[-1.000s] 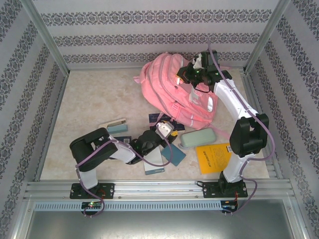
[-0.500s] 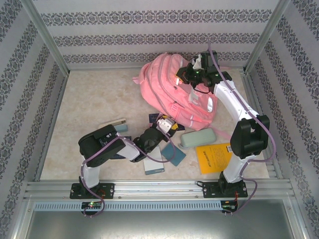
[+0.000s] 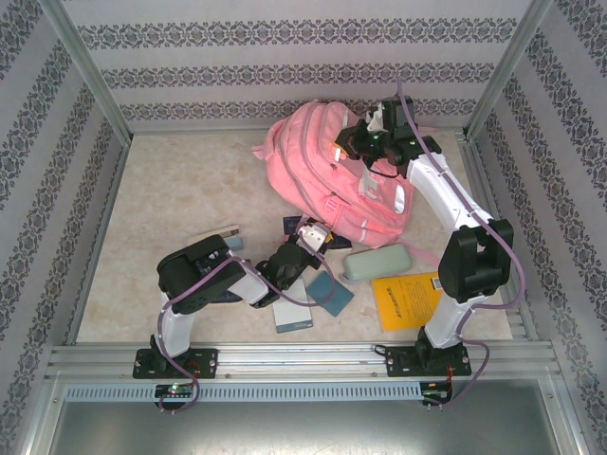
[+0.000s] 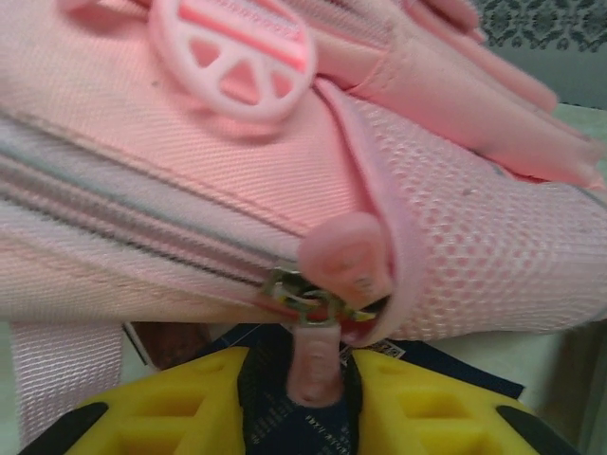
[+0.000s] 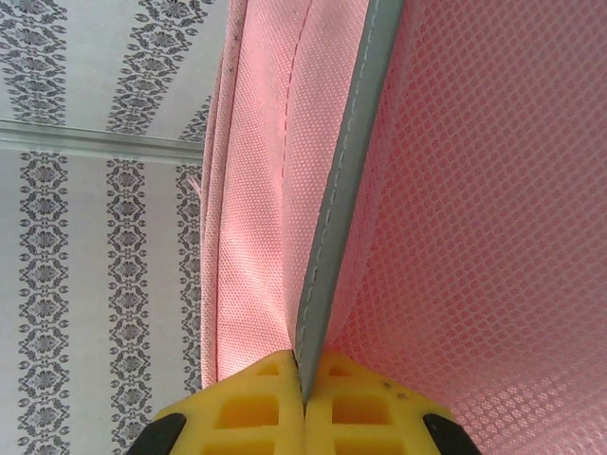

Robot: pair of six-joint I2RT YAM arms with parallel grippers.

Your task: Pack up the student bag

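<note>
Change since a second ago: my left arm has pushed forward and its elbow has swung right. My left gripper now sits tighter against the near lower edge of the bag. The bag has not shifted; it lies on its side toward the back right of the table. My right arm has barely moved. The pencil case and yellow book lie where they did.

Left gripper: jaws partly open, one yellow finger on each side of the pink zipper pull. The pull hangs between them. A dark gap shows on its left side, so I see no firm clamp.

Right gripper: pads pressed together, pinching the bag's grey-edged seam high on its far side.

Hard to make out:
- From above, my left wrist covers its own jaws and the zipper.
- Left wrist view is soft; the fingers are cut off by the bottom edge.
- A dark blue printed sheet lies under the bag's edge, print unreadable.
- The round pink badge is clipped at the top.
- In the right wrist view, pink mesh hides the rest of the bag.
- My left forearm partly covers the teal notebooks.
</note>
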